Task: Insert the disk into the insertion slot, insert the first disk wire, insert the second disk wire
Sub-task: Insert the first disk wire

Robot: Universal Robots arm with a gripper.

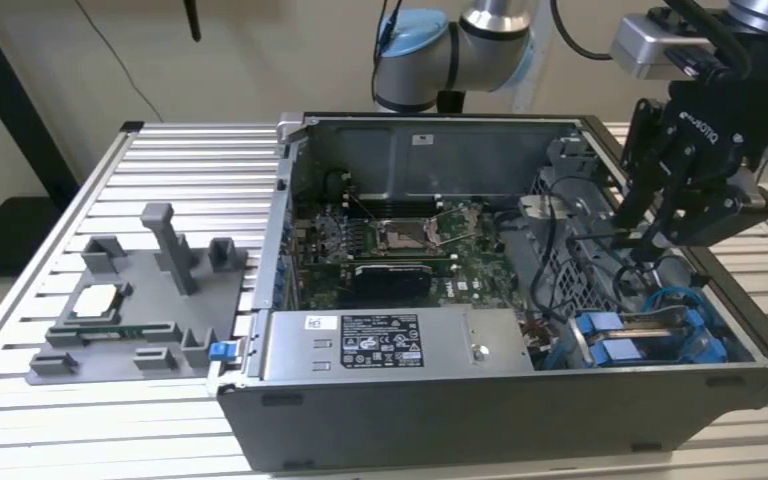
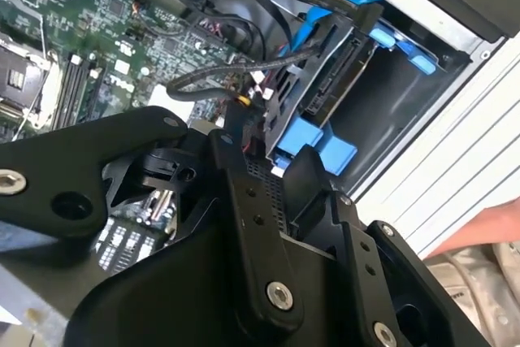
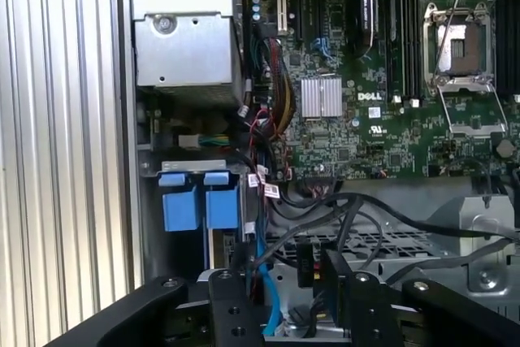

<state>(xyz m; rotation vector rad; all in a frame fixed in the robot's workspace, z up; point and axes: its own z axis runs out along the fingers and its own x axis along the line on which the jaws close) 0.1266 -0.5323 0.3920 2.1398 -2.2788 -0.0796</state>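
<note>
Disk (image 2: 331, 79), one, sits in the slot (image 2: 398, 103) showing two blue tabs (image 3: 180, 205); claw (image 3: 283, 278) apart; exterior view adds one grey fixture (image 1: 144, 300).

the worktop (image 1: 171, 160) is a metal surface made of long pale ribs with narrow grooves between them. two things rest directly on it. an open grey computer case (image 1: 491, 410) lies on its side toward the exterior view's right, with its inside facing up. just beside it, toward the exterior view's left, lies a flat grey fixture plate (image 1: 144, 300) with raised holders and one upright post. in both wrist views the ribs run along the case wall.
</note>
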